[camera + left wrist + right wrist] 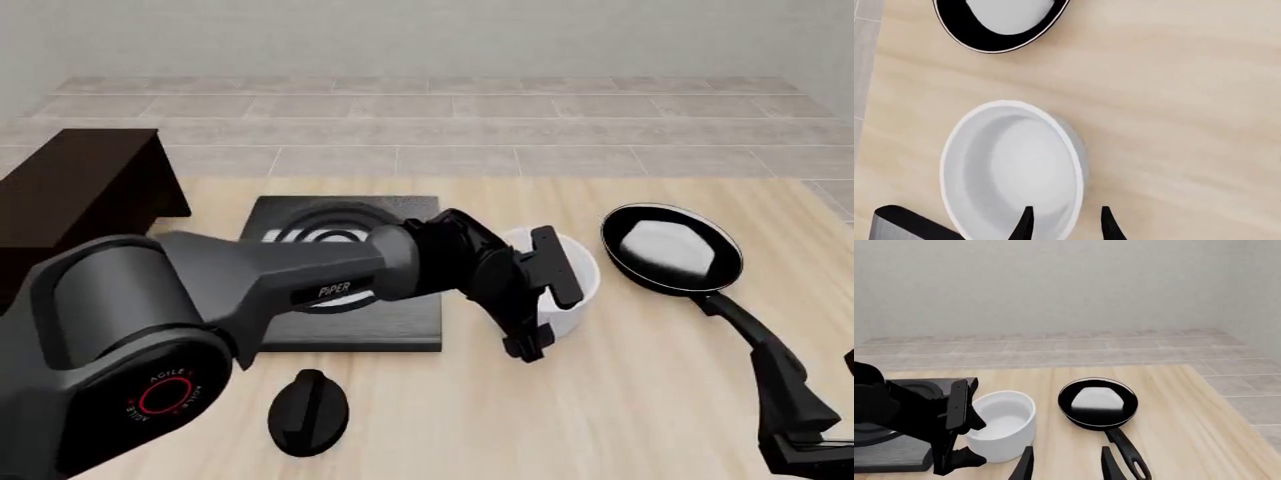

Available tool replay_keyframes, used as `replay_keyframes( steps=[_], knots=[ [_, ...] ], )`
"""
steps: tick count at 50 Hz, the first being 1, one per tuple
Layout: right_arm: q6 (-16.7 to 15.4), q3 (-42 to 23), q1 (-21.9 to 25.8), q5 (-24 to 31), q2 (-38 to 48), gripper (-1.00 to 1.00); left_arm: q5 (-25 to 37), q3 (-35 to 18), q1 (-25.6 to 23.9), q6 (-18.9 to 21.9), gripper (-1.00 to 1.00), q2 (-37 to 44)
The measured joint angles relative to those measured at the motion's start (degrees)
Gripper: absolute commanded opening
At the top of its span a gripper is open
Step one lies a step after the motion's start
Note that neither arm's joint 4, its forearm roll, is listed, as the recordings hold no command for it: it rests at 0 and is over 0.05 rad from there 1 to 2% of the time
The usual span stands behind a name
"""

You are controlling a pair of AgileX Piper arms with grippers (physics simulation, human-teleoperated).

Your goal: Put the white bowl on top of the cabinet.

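Note:
The white bowl (577,272) stands upright on the table between the stove and the pan; it also shows in the left wrist view (1014,170) and the right wrist view (1006,421). My left gripper (1067,226) is open at the bowl's near wall, one finger inside the rim and one outside. It shows from the front (539,298) and in the right wrist view (954,427). The dark brown cabinet (83,185) stands at the table's far left. My right gripper (1067,466) is open and empty, low over the table in front of the pan.
A black frying pan (670,250) with a white reflection lies right of the bowl, its handle (747,330) pointing toward my right arm (798,420). A black stove slab (350,300) with white rings lies left of the bowl. A black knob (308,410) sits in front of it.

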Motion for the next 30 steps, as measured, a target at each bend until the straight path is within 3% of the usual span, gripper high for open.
replay_keyframes(
  steps=[15,16,30],
  knots=[
    [-0.04,0.00,0.04,0.05,0.00,1.00,-0.22,-0.14,-0.43,-1.02,1.00,0.31],
    [-0.04,0.00,0.04,0.05,0.00,1.00,-0.18,-0.11,-0.41,-1.00,-1.00,0.29],
    [-0.01,0.00,0.05,0.13,0.00,1.00,1.00,0.48,-0.01,0.59,-1.00,-0.61]
  ],
)
